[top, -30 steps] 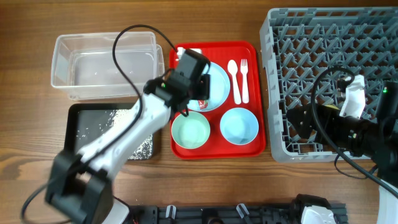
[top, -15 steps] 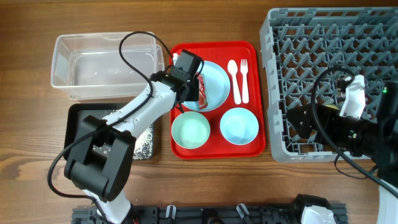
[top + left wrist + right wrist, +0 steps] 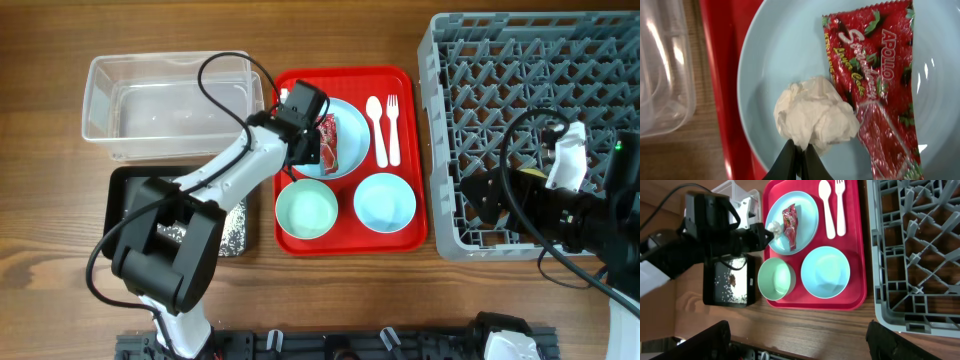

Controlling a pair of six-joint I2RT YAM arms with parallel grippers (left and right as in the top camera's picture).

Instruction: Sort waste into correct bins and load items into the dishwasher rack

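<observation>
Tissue [image 3: 815, 117] in left hand [image 3: 800, 162], on plate [image 3: 775, 55]

Wooden table [image 3: 350, 300]: clear tub [image 3: 170, 62], black tray [image 3: 115, 215], red tray [image 3: 345, 245], rack [image 3: 500, 100]

You have crumpled white tissue [image 3: 815, 117] on light blue plate [image 3: 775, 60], touching red strawberry-print snack wrapper [image 3: 875, 85] lying flat beside it; pale green bowl [image 3: 306, 211] and light blue dish [image 3: 384, 203] upright, side by side near plate; white spoon [image 3: 377, 128], fork [image 3: 393, 128] parallel beside plate; white grains [image 3: 732, 280] with brown lump in black tray [image 3: 130, 200], just beside clear tub [image 3: 170, 105]; grey pegged rack [image 3: 530, 120] far right.
</observation>
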